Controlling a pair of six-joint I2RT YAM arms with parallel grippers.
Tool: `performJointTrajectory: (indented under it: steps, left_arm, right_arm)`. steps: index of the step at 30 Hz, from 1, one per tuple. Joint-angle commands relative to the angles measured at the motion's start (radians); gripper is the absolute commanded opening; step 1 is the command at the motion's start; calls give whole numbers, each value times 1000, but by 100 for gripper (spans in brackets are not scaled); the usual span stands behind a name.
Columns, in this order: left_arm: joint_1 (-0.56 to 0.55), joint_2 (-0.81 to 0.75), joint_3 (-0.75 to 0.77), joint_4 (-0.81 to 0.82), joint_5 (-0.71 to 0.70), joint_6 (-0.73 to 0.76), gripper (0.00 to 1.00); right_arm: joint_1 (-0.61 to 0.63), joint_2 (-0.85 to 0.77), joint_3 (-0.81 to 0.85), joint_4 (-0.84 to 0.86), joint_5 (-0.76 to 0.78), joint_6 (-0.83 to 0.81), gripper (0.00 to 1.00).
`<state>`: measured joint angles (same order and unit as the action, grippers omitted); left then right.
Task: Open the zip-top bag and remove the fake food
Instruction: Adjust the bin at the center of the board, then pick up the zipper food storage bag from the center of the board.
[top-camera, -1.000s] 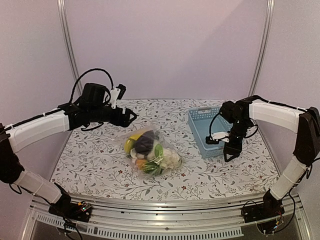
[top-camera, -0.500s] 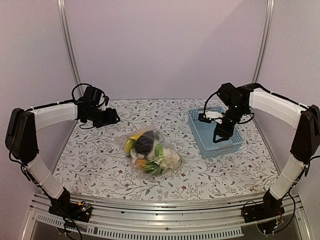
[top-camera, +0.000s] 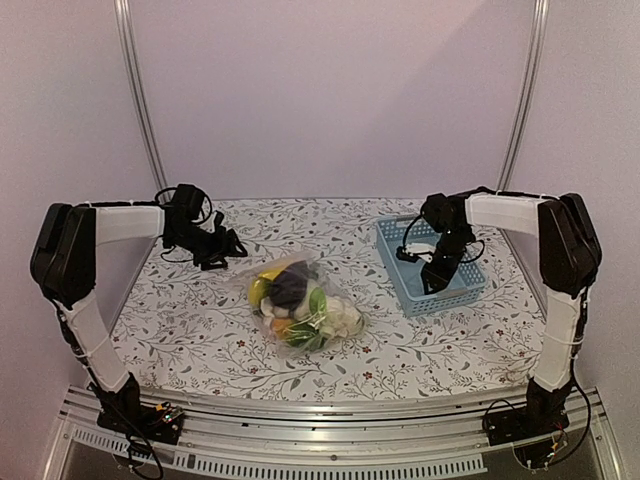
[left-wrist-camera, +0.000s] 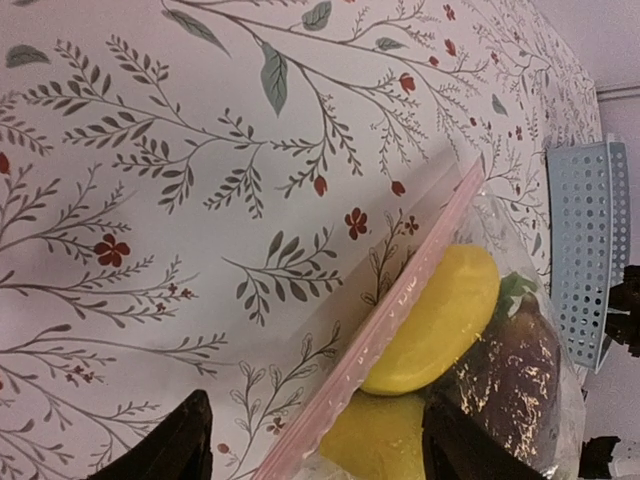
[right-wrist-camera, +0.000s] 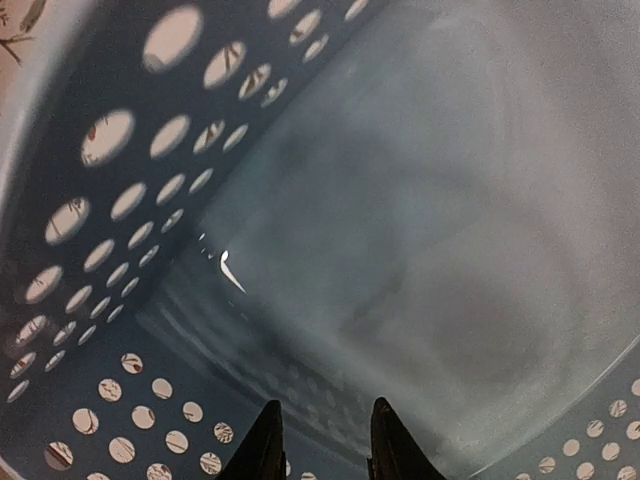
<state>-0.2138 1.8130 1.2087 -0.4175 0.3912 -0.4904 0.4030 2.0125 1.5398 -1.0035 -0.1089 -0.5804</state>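
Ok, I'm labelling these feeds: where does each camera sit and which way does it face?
Top external: above and behind the bases, looking down on the table; both arms show.
Left wrist: on the left arm, low over the table, facing the zip-top bag and yellow fake food; its jaws show, apart.
Right wrist: on the right arm, looking down into the basket; its jaws show.
Shared: top and left wrist both show bag and basket.

Clear crinkly zip-top bag (top-camera: 305, 262) lying flat left of light-blue basket (top-camera: 395, 265), apart from it, pink zip strip (left-wrist-camera: 400, 320) facing away. Inside, fake food (top-camera: 290, 288) sitting bunched: yellow, dark purple, green, white pieces.
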Motion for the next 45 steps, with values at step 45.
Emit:
performJointTrajectory:
  steps: [45]
  left_arm:
    - [-42,4,61,-231,-102,9,66]
  right_arm:
    - [63,-406,-80,-159,-291,47,36]
